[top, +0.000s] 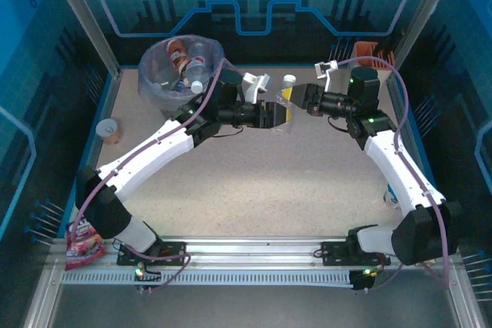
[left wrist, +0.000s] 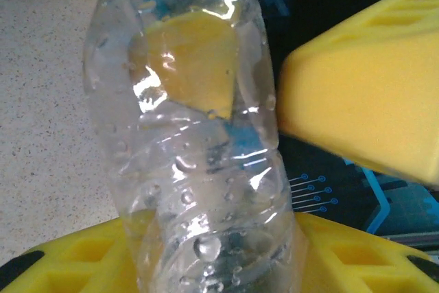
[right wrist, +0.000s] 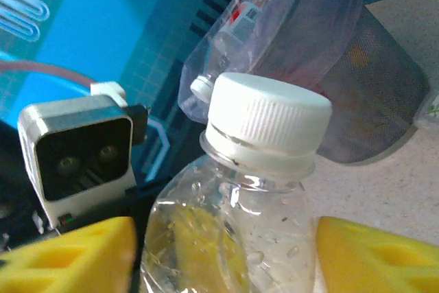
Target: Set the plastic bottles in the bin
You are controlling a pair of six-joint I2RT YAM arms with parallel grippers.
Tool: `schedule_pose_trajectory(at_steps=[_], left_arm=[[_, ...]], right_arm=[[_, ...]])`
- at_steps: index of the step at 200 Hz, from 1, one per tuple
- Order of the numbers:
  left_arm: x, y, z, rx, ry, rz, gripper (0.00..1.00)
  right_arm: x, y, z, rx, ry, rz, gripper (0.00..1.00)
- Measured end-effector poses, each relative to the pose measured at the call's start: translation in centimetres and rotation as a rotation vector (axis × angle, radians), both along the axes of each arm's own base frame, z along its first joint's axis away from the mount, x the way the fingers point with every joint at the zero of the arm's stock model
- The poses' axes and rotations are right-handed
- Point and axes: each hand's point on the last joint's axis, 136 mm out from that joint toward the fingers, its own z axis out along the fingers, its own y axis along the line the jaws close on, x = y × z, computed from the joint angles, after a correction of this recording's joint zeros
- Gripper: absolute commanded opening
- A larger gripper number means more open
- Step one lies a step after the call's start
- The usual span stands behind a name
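A clear plastic bottle (top: pixel 286 101) with a white cap (right wrist: pixel 267 118) stands upright in mid-air between the two grippers, right of the bin (top: pixel 147 74). My left gripper (top: pixel 274 115) is shut on its lower body; in the left wrist view its yellow fingers (left wrist: pixel 357 255) press both sides of the bottle (left wrist: pixel 192 142). My right gripper (top: pixel 298 104) is open around the upper body, and its yellow fingers (right wrist: pixel 377 252) stand slightly off the plastic. The round grey bin holds several bottles (top: pixel 188 63) inside its clear liner, and its mesh wall (right wrist: pixel 384 80) shows behind the cap.
A small paper cup (top: pixel 111 130) sits at the table's left edge. A red snack packet (top: pixel 83 242) lies by the left arm's base. An orange holder (top: pixel 369 53) stands at the back right. Blue walls enclose the table.
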Motion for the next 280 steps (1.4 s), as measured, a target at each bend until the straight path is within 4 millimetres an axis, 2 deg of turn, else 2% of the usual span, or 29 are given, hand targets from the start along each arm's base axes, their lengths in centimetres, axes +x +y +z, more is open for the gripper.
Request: schedule_pose_trajectory(at_steps=[11, 32, 52, 70, 88, 105, 126, 136, 146, 160, 178, 208, 236, 243, 257, 280], left_arm=[[0.2, 0.2, 0.0, 0.001, 0.001, 0.007, 0.49], [1.0, 1.0, -0.1, 0.010, 0.007, 0.031, 0.48], [2.3, 2.6, 0.5, 0.027, 0.005, 0.080, 0.48], [4.1, 5.0, 2.4, 0.042, -0.024, 0.152, 0.47], [6.7, 9.2, 5.3, 0.060, -0.074, 0.277, 0.45], [9.2, 15.0, 8.6, 0.094, -0.127, 0.452, 0.44], [10.9, 22.1, 12.1, 0.162, -0.184, 0.661, 0.44], [11.5, 24.6, 13.3, 0.199, -0.204, 0.737, 0.44], [12.0, 26.6, 13.7, 0.246, -0.207, 0.799, 0.44], [12.8, 28.8, 13.0, 0.323, -0.184, 0.862, 0.44], [13.8, 30.9, 10.2, 0.438, -0.112, 0.907, 0.44], [14.9, 33.5, 4.0, 0.610, 0.053, 0.926, 0.44], [15.1, 34.9, 0.9, 0.709, 0.133, 0.928, 0.48], [15.0, 35.1, 0.4, 0.727, 0.144, 0.929, 0.53], [15.0, 35.4, 0.0, 0.747, 0.156, 0.928, 0.75], [15.0, 35.6, -0.4, 0.773, 0.152, 0.914, 0.92]], right_arm=[[0.3, 0.0, 0.2, 0.000, -0.004, -0.003, 0.94], [0.7, -0.6, 1.0, -0.006, -0.018, -0.027, 0.97], [1.7, -2.6, 1.6, -0.037, -0.028, -0.103, 0.97], [2.3, -4.7, 1.2, -0.086, -0.028, -0.188, 0.97], [2.1, -6.1, 0.2, -0.147, -0.013, -0.246, 0.97], [1.6, -6.9, -1.1, -0.207, 0.004, -0.279, 0.97], [0.9, -7.7, -3.7, -0.276, 0.046, -0.305, 0.97], [0.6, -8.0, -5.1, -0.306, 0.072, -0.315, 0.97], [0.3, -8.3, -6.5, -0.332, 0.100, -0.322, 0.97], [-0.1, -8.7, -8.3, -0.362, 0.137, -0.327, 0.97], [-0.3, -8.9, -9.6, -0.388, 0.160, -0.327, 0.97], [-0.5, -9.1, -10.2, -0.406, 0.159, -0.322, 0.97], [-0.5, -9.1, -10.5, -0.417, 0.151, -0.314, 0.97], [-0.5, -9.1, -10.6, -0.420, 0.152, -0.312, 0.97], [-0.6, -9.1, -10.9, -0.423, 0.156, -0.309, 0.97], [-0.7, -9.1, -11.5, -0.431, 0.166, -0.303, 0.97]])
